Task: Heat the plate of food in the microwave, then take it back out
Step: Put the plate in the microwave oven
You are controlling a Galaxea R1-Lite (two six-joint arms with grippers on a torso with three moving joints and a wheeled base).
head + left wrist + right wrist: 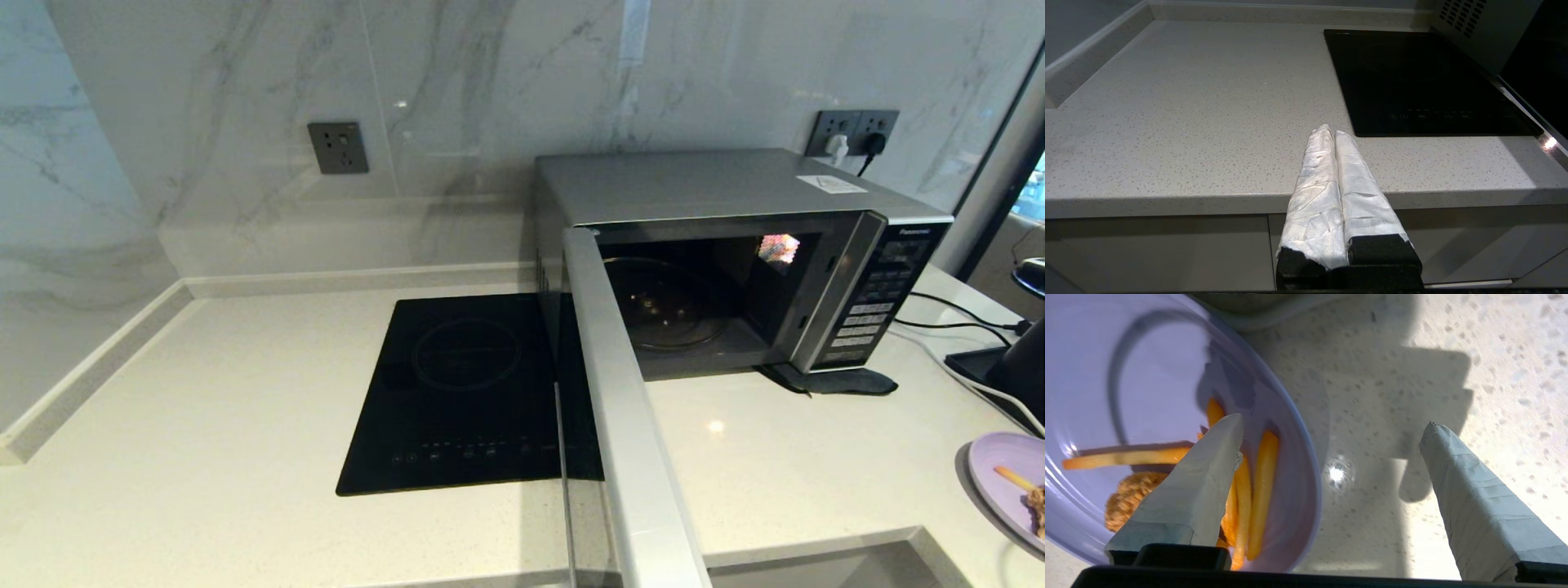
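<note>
wall (490, 73): grey-veined marble | countertop (204, 392): speckled white | sockets (337, 148): grey | cabinet fronts (1159, 249): grey

Brushed silver metal clads the microwave (702, 186) — beside it, a glossy black glass cooktop (465, 392) on a speckled, polished stone counter (204, 425).

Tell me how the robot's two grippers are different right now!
The left gripper has its fingers pressed shut, while the right gripper is spread wide open. The left gripper hangs by the counter's front edge near nothing, but the right gripper straddles the rim of the purple plate of food, one finger over the fries. Both have pale wrapped fingers.
</note>
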